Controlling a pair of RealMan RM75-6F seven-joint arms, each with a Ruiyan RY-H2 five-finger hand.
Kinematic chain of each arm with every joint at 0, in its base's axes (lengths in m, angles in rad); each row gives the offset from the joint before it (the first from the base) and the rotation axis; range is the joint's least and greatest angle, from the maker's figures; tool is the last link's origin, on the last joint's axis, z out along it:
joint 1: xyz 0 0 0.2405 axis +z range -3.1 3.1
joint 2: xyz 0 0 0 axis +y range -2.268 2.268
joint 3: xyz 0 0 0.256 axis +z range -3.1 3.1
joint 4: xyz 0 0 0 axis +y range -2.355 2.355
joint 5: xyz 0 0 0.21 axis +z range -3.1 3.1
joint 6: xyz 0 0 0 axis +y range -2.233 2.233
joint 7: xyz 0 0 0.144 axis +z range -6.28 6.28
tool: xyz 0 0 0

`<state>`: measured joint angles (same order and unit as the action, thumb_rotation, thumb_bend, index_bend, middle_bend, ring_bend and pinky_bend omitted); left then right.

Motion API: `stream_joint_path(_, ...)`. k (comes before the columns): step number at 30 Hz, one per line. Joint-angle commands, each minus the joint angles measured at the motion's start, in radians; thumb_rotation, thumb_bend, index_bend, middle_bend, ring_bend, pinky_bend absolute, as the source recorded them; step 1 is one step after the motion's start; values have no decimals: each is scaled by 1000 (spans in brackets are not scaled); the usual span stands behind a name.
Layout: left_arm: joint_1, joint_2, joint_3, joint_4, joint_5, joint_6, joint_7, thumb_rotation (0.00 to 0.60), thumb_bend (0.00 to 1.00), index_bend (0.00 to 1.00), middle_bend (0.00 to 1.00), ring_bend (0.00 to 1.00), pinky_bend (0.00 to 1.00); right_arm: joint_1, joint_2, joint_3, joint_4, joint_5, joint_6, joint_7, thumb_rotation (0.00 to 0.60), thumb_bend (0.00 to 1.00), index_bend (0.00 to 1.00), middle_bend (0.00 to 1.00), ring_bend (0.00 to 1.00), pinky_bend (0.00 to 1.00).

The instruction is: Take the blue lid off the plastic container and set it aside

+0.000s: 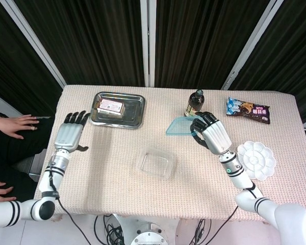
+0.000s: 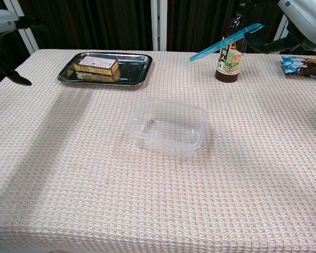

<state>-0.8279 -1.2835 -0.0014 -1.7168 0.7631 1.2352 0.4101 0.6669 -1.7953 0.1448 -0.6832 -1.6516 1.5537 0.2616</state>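
I have the blue lid (image 1: 179,126) pinched in my right hand (image 1: 210,132), held tilted in the air just in front of the bottle (image 1: 195,104), well clear of the plastic container (image 1: 155,164), which sits open on the table (image 1: 92,163). My left hand (image 1: 70,133) hangs empty with fingers spread, off beyond the metal tray (image 1: 138,113) from the bottle. To set the lid down cleanly I judge I should lower it flat onto bare cloth on the container side of the bottle, keeping clear of the bottle itself so I don't tip it. The tabletop is a beige woven cloth; dark curtains hang behind it.
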Motion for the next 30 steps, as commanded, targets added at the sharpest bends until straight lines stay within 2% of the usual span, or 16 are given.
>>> stream_joint_path(1,71,26,13,21,67,42,-68,600,0,0,0,0,8,-13,-18,-15,66,19,-44,-17,600,342,727,489,266,279)
stream_joint_path(3,104,26,18,32,101,62,-86,600,0,0,0,0,8,-22,-20,-30,77,23,-71,-42,600,324,558,426,209,215)
stream_joint_path(6,149,19,22,49,152,93,-114,600,0,0,0,0,8,-47,4,-46,42,39,-115,-78,600,261,184,214,44,65)
stream_joint_path(8,179,14,24,59,185,111,-133,600,0,0,0,0,8,-72,41,-55,-24,49,-123,-94,600,227,34,104,0,5)
stream_joint_path(13,243,10,26,74,255,152,-178,600,0,0,0,0,7,-154,194,-91,-272,64,-114,-137,600,161,0,2,0,0)
stream_joint_path(16,285,16,31,87,304,174,-210,600,0,0,0,0,8,-210,332,-122,-463,76,-113,-172,600,158,0,0,0,0)
stream_joint_path(20,334,35,36,103,349,210,-218,600,0,0,0,0,8,-255,497,-151,-663,94,-130,-170,600,162,0,20,0,0)
stream_joint_path(22,359,46,32,110,363,236,-226,600,0,3,4,0,8,-274,554,-152,-721,105,-124,-146,600,179,0,68,0,10)
stream_joint_path(24,391,58,34,127,390,264,-246,600,0,15,18,0,8,-300,610,-152,-771,122,-114,-109,600,205,0,161,13,76)
stream_joint_path(26,422,78,47,138,416,279,-255,600,0,29,37,0,7,-326,664,-159,-815,133,-108,-77,600,211,1,208,31,119)
stream_joint_path(30,477,119,77,129,462,300,-265,600,0,41,50,0,3,-379,743,-179,-888,143,-89,-66,600,210,2,164,12,58)
